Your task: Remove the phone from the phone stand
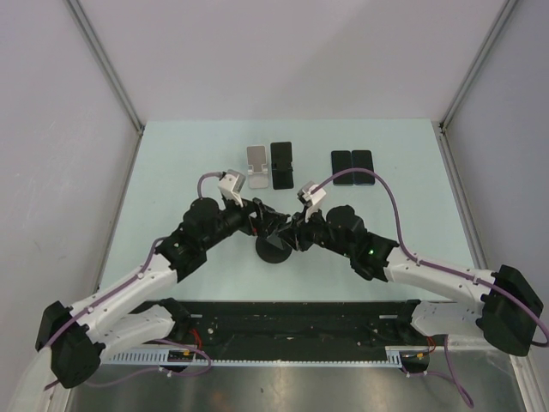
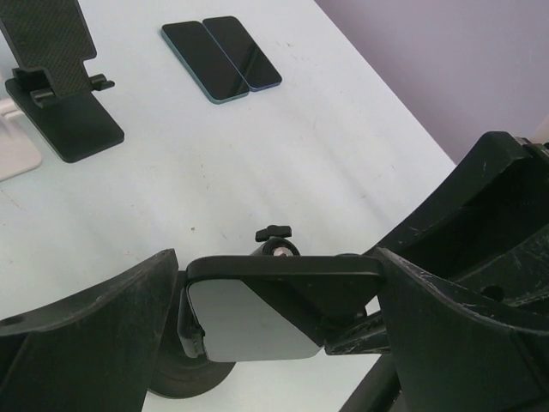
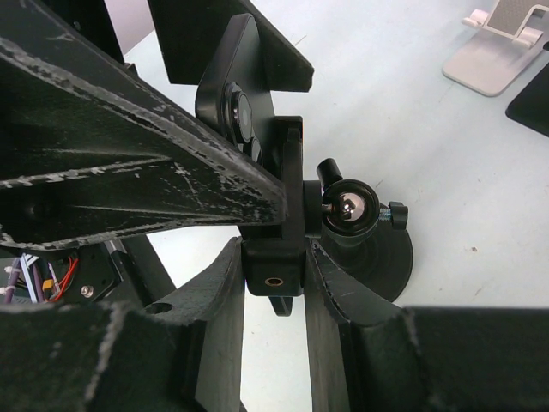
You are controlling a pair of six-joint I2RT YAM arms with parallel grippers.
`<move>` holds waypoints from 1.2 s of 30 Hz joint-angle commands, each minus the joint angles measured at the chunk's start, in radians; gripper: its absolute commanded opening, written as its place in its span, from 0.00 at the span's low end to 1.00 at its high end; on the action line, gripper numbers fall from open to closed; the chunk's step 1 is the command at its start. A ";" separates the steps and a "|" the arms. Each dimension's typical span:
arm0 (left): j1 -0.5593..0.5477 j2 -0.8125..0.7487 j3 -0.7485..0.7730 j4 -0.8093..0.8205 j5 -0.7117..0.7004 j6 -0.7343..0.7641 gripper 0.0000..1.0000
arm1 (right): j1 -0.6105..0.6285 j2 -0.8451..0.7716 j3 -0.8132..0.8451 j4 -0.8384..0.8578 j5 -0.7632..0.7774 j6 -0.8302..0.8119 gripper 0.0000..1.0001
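Top external view shows the pale green surface (image 1: 171, 172) with both arms bent inward, meeting at its middle over the round black base of the phone stand (image 1: 274, 251). Along the far edge stand a silver stand (image 1: 256, 166) and a black stand (image 1: 281, 165) just beside each other. To their right, a dark handset (image 1: 342, 167) lies flat with a second handset (image 1: 363, 167) touching its side.

On the left wrist view, the left pincer (image 2: 279, 287) is wide open around the phone (image 2: 257, 322), one finger beside each long edge. The phone sits in the stand's clamp, its glossy screen tilted up toward the camera.

On the right wrist view, the right pincer (image 3: 274, 287) is pressed onto the lower bracket of the stand's clamp, which is squeezed between its two fingers. Just behind the bracket is the shiny ball joint (image 3: 350, 210) above the base. The black thumbscrew (image 2: 273, 232) pokes up behind the phone's top edge.
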 commanded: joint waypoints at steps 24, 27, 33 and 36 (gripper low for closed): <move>0.080 0.027 0.007 -0.040 0.110 0.106 0.00 | -0.208 -0.042 -0.003 -0.123 -0.268 -0.003 0.00; 0.080 0.029 0.007 -0.046 0.121 0.120 0.00 | -0.211 -0.035 -0.003 -0.121 -0.296 0.004 0.00; 0.097 0.009 0.009 -0.054 0.113 0.129 0.00 | -0.215 -0.033 -0.003 -0.111 -0.290 0.015 0.00; 0.095 -0.001 0.012 -0.054 0.127 0.137 0.00 | -0.208 -0.032 -0.003 -0.109 -0.270 0.020 0.00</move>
